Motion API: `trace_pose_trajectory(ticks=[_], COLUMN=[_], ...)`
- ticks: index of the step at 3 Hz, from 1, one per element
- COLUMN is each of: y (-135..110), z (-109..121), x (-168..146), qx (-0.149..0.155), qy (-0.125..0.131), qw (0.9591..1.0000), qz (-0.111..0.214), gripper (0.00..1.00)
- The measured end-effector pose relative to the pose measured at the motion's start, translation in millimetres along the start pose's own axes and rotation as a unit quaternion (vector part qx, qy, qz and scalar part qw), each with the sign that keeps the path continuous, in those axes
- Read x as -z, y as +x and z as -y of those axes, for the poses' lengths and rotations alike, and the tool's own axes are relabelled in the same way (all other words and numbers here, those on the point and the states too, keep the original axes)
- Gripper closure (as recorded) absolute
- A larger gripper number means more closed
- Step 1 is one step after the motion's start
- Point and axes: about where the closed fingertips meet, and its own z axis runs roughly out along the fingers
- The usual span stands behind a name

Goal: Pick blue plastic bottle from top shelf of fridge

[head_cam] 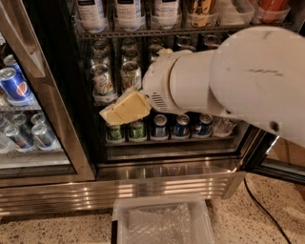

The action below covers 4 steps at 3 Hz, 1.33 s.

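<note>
The fridge (71,95) stands open: black inside, with wire racks and a brushed steel base. A steel-framed cooler (57,124) adjoins its left edge and holds Pepsi cans (14,86).

The white arm (248,76) enters from the right and covers the right half of the opening. The left half, up to the black side wall, is partly obstructed.

A clear plastic bin (162,209) sits on the speckled floor (267,224) directly below the base. One black cable (259,205) runs across the floor on the right.

The top shelf (143,32) crosses the upper edge of the view, with clear lane trays along its front.
- Six lanes are visible.
- The blue plastic bottle (128,10) stands in the second lane from the left.
- One similar white-labelled bottle stands on each side of it, making three in all.
- One gold-labelled amber bottle (201,8) follows to the right.

The gripper (121,109) hangs well below that shelf, in front of the middle rack of cans (102,78) and apart from every bottle. The jaws are spread.

Five cans (159,126) line the front of the lowest rack.
</note>
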Motion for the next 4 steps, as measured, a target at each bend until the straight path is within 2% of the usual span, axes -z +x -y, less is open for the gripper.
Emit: trace_pose_trajectory(ticks=[1,2,3,4], y=[5.8,-1.1,-25.1,-57.4], z=[22.5,36.1,39.7,29.3], x=[-28.4,-52.7,-75.9,-98.8], qx=[-0.007,0.007,0.041,0.079], qy=[-0.018,-0.034,-0.055,-0.094], qw=[0.9992,0.9973,0.9937,0.9868], qz=[0.036,0.064,0.088,0.106], gripper=[0.0,0.0,0.0,0.0])
